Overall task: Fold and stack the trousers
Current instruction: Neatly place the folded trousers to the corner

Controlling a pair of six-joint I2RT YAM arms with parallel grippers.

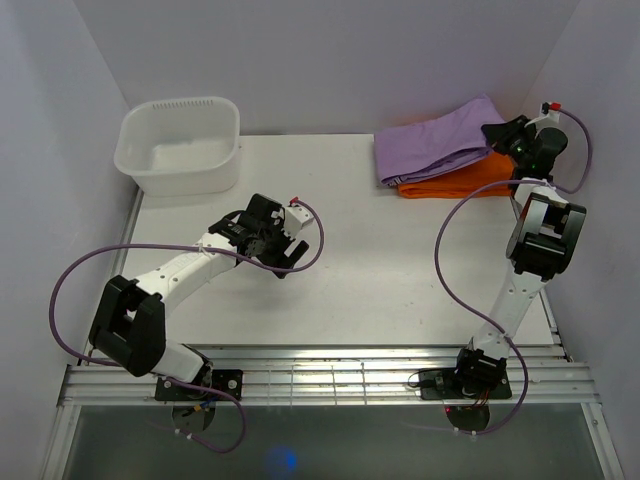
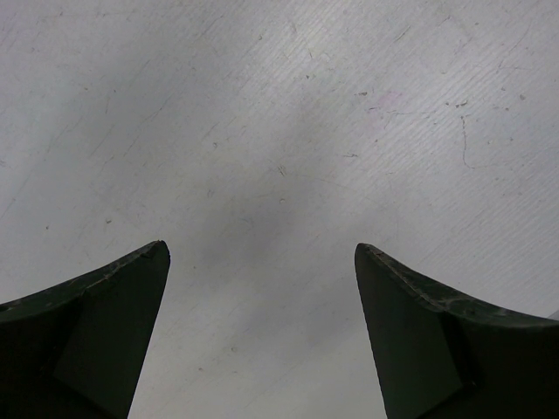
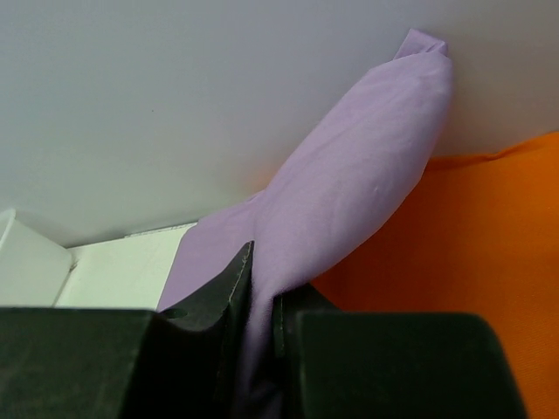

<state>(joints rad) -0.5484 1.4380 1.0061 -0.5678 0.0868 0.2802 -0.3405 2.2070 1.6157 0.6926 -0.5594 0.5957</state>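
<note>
The lilac trousers (image 1: 437, 138) lie folded at the table's far right corner, on top of an orange folded cloth (image 1: 462, 178). My right gripper (image 1: 498, 134) is at their right end, shut on a pinch of the lilac cloth. In the right wrist view the trousers (image 3: 349, 192) run up from between the closed dark fingers (image 3: 223, 297), with the orange cloth (image 3: 472, 236) to the right. My left gripper (image 1: 283, 252) hovers over bare table mid-left, far from the trousers. The left wrist view shows its fingers (image 2: 96, 323) wide apart with nothing between them.
A white plastic tub (image 1: 180, 145) stands at the far left corner. The back wall rises just behind the cloth stack, and the side wall is close on the right. Purple cables loop beside both arms.
</note>
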